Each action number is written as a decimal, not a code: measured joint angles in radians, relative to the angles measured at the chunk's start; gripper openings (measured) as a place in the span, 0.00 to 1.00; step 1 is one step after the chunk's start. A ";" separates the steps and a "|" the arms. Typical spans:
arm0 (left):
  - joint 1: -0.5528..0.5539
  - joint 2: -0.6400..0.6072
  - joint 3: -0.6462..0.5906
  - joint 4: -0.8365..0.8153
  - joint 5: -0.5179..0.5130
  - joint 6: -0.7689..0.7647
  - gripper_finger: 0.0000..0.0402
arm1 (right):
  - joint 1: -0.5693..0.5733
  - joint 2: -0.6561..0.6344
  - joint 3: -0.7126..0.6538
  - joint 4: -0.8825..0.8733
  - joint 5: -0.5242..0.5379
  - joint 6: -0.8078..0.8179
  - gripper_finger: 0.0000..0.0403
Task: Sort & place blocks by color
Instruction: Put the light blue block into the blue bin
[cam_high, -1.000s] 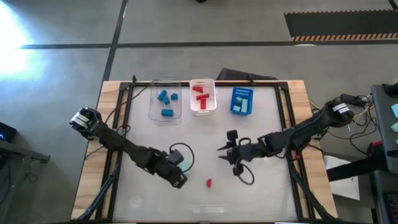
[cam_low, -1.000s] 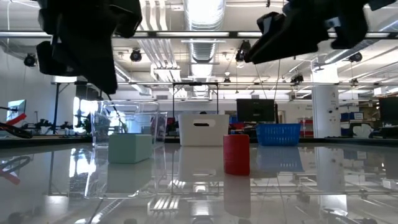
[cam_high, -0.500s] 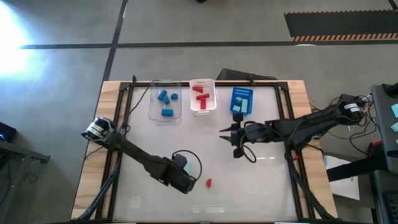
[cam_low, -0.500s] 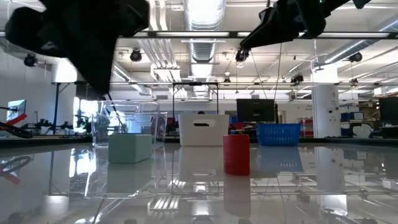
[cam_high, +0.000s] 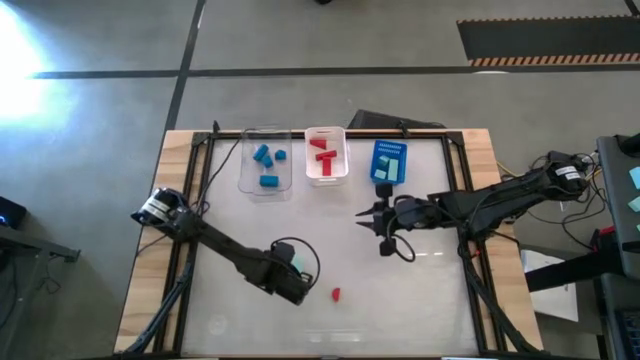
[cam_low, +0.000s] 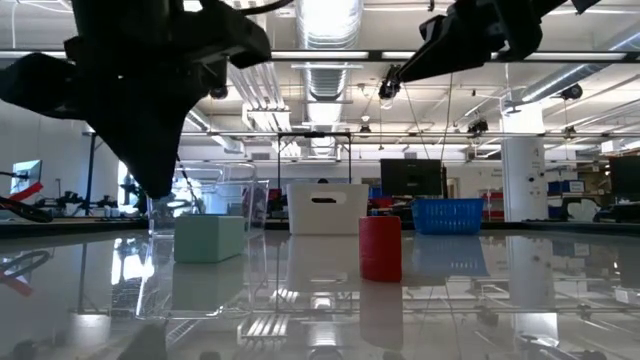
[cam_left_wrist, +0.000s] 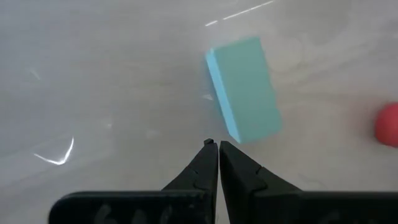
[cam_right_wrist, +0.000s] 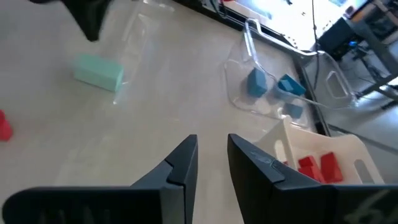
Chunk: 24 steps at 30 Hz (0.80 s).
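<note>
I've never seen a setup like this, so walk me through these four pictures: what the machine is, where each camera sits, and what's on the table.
It is a robot with two dark arms at a table. One camera looks straight down, one sits at table level, and one rides on each wrist.

The left end effector has its fingers shut and holds nothing; it hovers beside a mint-teal block lying on the table. A small red block stands nearby. The right end effector is open and empty, near the bins.

At the far edge, a clear bin holds blue blocks, a white bin red ones, and a blue bin pale ones.
</note>
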 joint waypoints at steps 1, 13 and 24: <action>0.003 0.000 -0.005 0.002 0.001 0.000 0.00 | 0.000 0.000 0.000 0.000 -0.005 0.000 0.19; 0.019 -0.002 -0.008 0.083 0.045 0.127 0.09 | 0.000 -0.001 0.000 0.000 -0.006 0.016 0.19; 0.059 -0.002 -0.025 0.138 -0.055 0.185 0.53 | 0.000 -0.001 0.000 0.000 -0.007 0.019 0.19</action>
